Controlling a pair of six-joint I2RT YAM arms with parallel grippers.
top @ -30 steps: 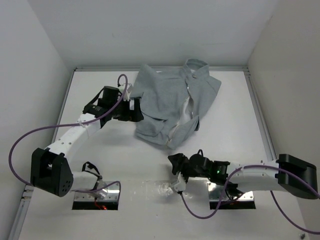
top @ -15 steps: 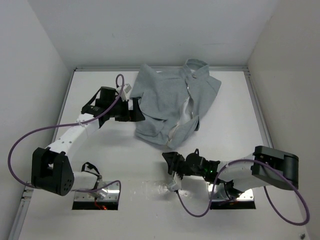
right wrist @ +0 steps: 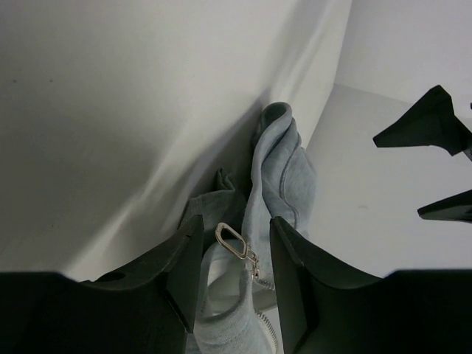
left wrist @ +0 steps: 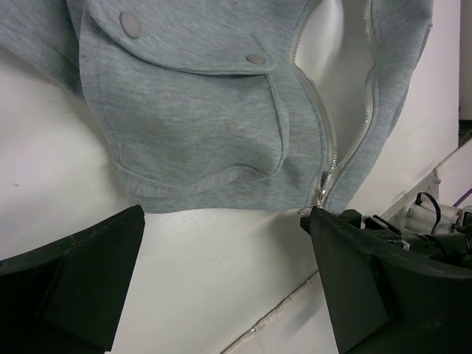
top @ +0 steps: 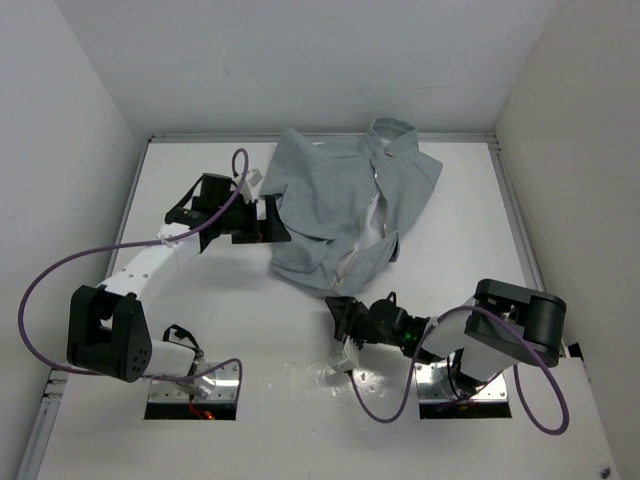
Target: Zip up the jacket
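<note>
1. Jacket (top: pixel 340 195): light grey, lying rumpled on a white table (top: pixel 200 320). Its collar is at the far end and its hem at the near end.
2. Jacket front: the two zipper rows spread apart above the hem and show white lining. The metal zipper pull (left wrist: pixel 320 195) sits at the hem, where the rows meet.
3. Left gripper (top: pixel 276 222): its jaws stand wide apart. It sits just beside the jacket's left edge, pointing at the fabric and holding nothing.
4. Right gripper (right wrist: pixel 236 276): it sits right at the jacket's hem. Its jaws are narrow but parted, and the zipper pull lies between the fingers (right wrist: pixel 184 273) with a gap on either side.
5. Two round snaps (left wrist: pixel 130 24) show on the jacket's flap, up from the hem.
</note>
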